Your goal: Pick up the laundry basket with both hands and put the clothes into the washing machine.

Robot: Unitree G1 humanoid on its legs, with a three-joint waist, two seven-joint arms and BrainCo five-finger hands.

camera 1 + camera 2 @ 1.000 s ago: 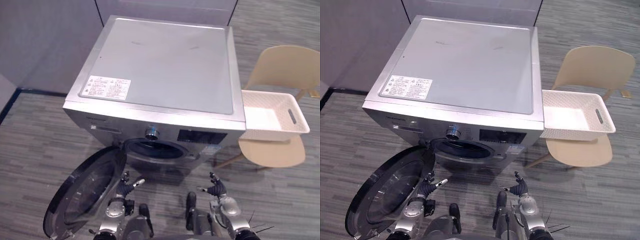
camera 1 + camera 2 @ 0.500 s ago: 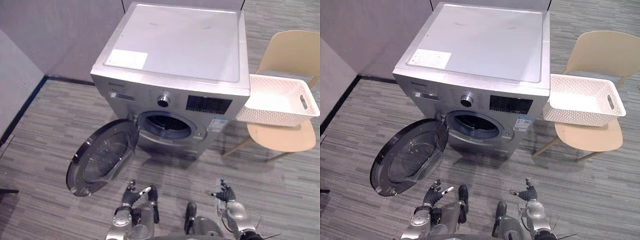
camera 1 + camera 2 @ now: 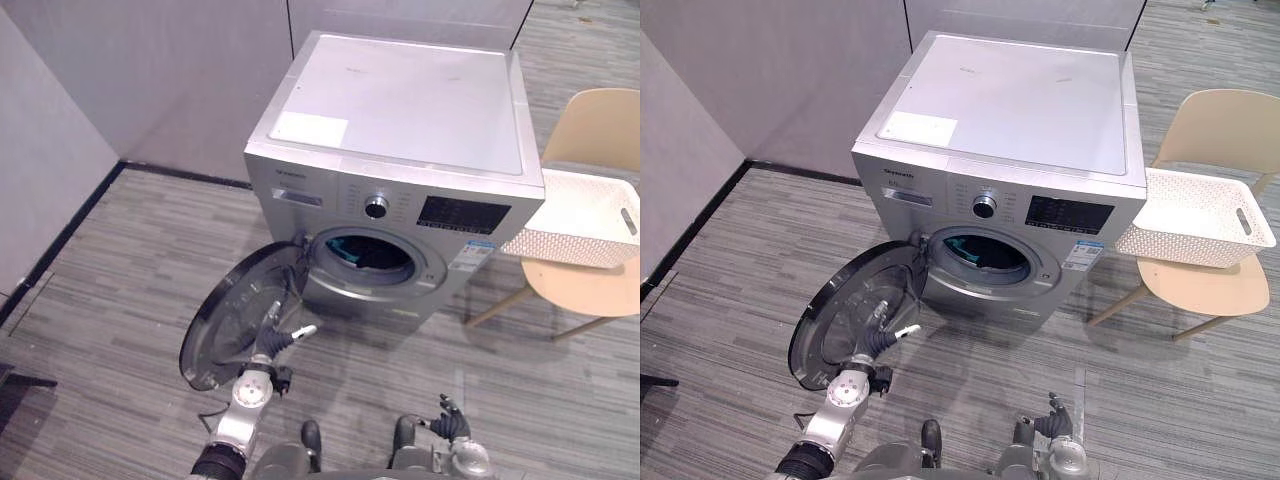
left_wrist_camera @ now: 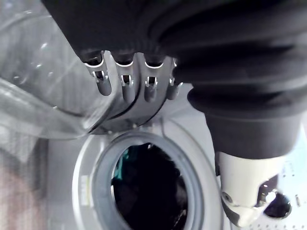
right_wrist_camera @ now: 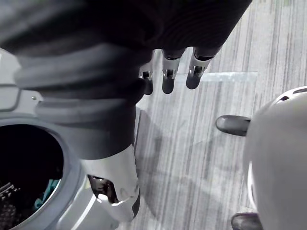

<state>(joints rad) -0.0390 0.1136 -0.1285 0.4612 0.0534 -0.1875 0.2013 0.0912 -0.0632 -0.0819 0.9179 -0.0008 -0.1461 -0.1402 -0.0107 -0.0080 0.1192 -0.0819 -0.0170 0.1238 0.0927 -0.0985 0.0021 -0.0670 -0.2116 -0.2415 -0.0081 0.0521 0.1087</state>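
The silver washing machine [image 3: 400, 130] stands with its round door [image 3: 240, 320] swung open to the left. Dark and teal clothes [image 3: 360, 255] lie in the drum [image 4: 148, 191]. The white laundry basket [image 3: 1200, 215] sits on a beige chair [image 3: 1210, 285] to the machine's right, and its inside looks bare white. My left hand [image 3: 272, 340] is open and raised just in front of the open door, holding nothing. My right hand [image 3: 450, 425] hangs low over the floor, fingers [image 5: 168, 76] relaxed and empty, well short of the machine.
Grey walls [image 3: 150, 80] close off the back and left, with a dark skirting along the floor. Striped grey carpet [image 3: 110, 270] lies around the machine. The open door sticks out over the floor at the machine's front left.
The camera has pulled back and turned, so the machine looks smaller and further right. My left hand has risen in front of the open door. My right hand sits lower in the picture.
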